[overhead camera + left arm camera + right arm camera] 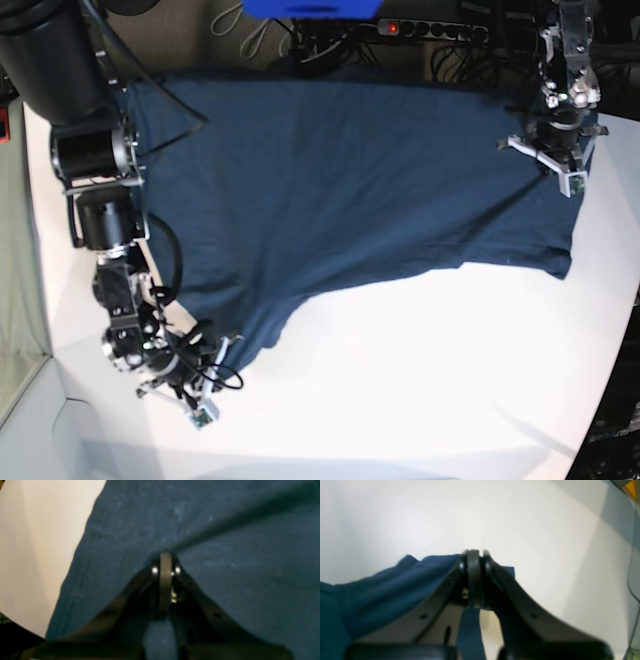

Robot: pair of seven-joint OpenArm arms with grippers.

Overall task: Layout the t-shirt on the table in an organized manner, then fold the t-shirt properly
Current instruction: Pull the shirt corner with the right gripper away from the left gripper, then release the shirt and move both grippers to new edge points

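The dark navy t-shirt [350, 180] lies spread over the far half of the white table [420, 380], its near edge rumpled. At its right side my left gripper [556, 158] holds the cloth up. In the left wrist view the left gripper [165, 555] is shut, pinching the t-shirt [237, 580], and a ridge runs off from its tip. My right gripper [220, 348] sits at the shirt's near left corner. In the right wrist view the right gripper [475, 552] is shut on the t-shirt [382, 592], with a strip of cloth hanging between its fingers.
A power strip and tangled cables [430, 30] lie behind the table's far edge, beside a blue object [310, 8]. The table's curved edge [610, 380] runs down the right. A thin cable [632, 580] hangs at the right in the right wrist view.
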